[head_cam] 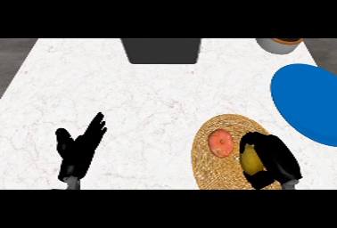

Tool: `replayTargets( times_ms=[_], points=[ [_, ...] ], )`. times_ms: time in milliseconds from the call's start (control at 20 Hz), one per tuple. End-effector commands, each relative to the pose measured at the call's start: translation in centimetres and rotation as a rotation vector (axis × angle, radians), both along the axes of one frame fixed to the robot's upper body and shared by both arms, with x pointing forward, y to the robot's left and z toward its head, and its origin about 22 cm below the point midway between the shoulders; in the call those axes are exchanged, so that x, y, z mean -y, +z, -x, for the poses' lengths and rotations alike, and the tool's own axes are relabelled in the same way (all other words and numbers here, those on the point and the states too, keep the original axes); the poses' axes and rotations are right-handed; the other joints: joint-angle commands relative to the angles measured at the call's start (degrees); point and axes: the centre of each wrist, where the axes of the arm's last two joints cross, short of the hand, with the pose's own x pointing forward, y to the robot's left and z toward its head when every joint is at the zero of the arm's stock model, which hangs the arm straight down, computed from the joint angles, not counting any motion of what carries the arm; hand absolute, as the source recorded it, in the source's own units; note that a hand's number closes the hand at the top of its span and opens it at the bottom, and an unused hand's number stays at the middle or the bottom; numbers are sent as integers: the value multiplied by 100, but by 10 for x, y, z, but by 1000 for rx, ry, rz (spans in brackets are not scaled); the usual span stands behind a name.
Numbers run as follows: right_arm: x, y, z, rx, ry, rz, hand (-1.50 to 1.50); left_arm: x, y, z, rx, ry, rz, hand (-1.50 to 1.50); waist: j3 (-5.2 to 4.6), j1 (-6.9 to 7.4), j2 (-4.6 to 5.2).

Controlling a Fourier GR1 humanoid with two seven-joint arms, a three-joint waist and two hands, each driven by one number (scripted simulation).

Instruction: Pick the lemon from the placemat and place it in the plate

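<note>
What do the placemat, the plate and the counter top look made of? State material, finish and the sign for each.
Placemat: woven straw or wicker, matte; tan, with a fine ringed weave.
Plate: probably glazed ceramic or plastic; uniform blue, smooth, no pattern, so the look leaves it open.
Counter top: marble-like stone or laminate; white with faint reddish veins.

The desk looks like smooth white marble with thin veins. The round placemat looks woven, rough like straw. The blue plate is smooth and matt. The lemon has dull yellow skin.
</note>
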Motion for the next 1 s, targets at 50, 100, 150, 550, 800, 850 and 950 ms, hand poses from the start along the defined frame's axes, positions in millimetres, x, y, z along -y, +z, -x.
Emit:
replayTargets(
  times_ms=[50, 100, 150, 550, 800, 850, 950],
  points=[
    [-56, 8, 31, 86, -146, -85, 150, -1, 0, -6, -12, 19, 6, 0, 11, -69, 0],
    [-67, 1, 46, 102, -177, -84, 150, -1, 4, -5, -9, 4, -10, 0, 13, -75, -6],
    [-87, 12, 36, 116, -207, -106, 150, 10, 7, -7, 8, 20, -6, 0, 12, -41, -2],
    [-87, 66, 64, 521, -349, -284, 150, 3, 0, 12, -14, 19, 0, 0, 14, -73, -23],
    [-77, 69, 48, 580, -497, -449, 150, 8, 18, -2, 1, 17, 5, 0, 21, -3, 9],
    [-53, 71, 52, 603, -543, -448, 150, -7, 4, -1, -1, 6, -1, 0, 18, -43, 15],
    [-56, 74, 40, 607, -566, -476, 150, 2, -6, -15, 9, 14, 5, 0, 15, -33, 26]
  ],
)
